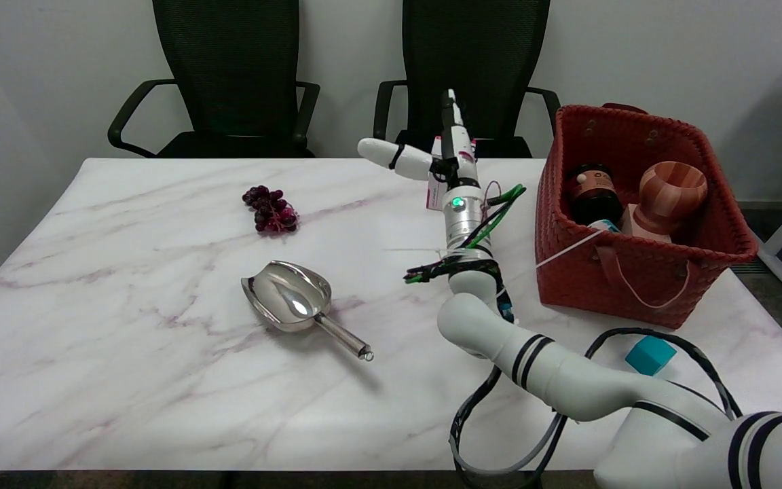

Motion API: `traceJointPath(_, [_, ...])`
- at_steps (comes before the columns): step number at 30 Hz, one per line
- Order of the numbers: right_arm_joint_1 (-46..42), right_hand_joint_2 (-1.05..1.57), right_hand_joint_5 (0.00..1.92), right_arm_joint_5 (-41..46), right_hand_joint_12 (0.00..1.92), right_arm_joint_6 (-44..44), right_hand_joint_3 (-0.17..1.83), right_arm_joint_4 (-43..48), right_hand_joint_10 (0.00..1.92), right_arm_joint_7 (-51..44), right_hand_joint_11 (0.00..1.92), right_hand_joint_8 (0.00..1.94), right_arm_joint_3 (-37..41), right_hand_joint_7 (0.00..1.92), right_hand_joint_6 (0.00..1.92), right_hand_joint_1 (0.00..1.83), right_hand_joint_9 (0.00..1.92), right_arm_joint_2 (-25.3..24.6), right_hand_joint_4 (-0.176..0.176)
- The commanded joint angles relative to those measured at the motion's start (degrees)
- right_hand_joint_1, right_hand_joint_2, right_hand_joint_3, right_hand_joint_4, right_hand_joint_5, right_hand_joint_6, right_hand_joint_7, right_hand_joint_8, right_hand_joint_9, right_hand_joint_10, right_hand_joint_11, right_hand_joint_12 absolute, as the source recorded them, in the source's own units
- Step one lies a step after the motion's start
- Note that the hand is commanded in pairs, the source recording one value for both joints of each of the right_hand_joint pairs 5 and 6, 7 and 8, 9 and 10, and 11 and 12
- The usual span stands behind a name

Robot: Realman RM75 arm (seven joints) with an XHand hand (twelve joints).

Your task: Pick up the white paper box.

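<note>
Nearest, at the lower right, the one white right arm [554, 370] with black bands reaches in across the white marble-patterned table [126, 353], black cables looping beside it. Just right of the arm lies one small teal cube [649, 354]. Left of the arm, near the table's middle, rests one shiny metal scoop [292, 302], its bowl toward the left and its round handle pointing near and right.

Farther right stands one red woven basket [635, 278] with a strap handle hanging on its near wall. Inside it are one dark jar with an orange label [591, 190] and one striped wooden cup-shaped piece [669, 193], side by side, with another item half hidden between them.

Farther left lies one bunch of dark purple grapes [271, 209], well apart from everything else.

At the far edge of the table, the black-and-white right hand [442, 159] is stretched out, one finger pointing left and the others pointing away from the camera. The white paper box [436, 190] with pink print is mostly hidden behind the hand and wrist; the fingers are open and do not grip it.

Beyond the table stand two black mesh office chairs [228, 75] against a pale wall.
</note>
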Motion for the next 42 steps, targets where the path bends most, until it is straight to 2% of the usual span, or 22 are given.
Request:
traceJointPath(1, [4.6,0.26,0.00,5.2,0.00,7.4,-0.17,-6.7,0.00,-4.2,0.00,0.00,0.5,0.00,0.00,0.82,0.00,-1.4,0.000])
traceJointPath(10, [6.9,0.26,0.00,5.5,0.00,5.4,-0.17,-10.5,0.00,-3.6,0.00,0.00,1.9,0.00,0.00,0.83,0.00,-0.7,0.000])
traceJointPath(24, [10.0,0.28,0.00,11.2,0.00,0.3,-0.17,-16.5,0.00,-3.5,0.00,0.00,2.2,0.00,0.00,0.83,0.00,-0.6,0.000])
traceJointPath(30, [12.1,0.28,0.00,14.0,0.00,-6.0,-0.17,-19.6,0.00,-3.5,0.00,0.00,2.2,0.00,0.00,0.80,0.00,0.2,0.000])
traceJointPath(42, [13.2,0.35,0.00,14.7,0.00,-6.4,-0.17,-22.8,0.00,-3.4,0.00,0.00,3.3,0.00,0.00,0.76,0.00,0.9,0.000])
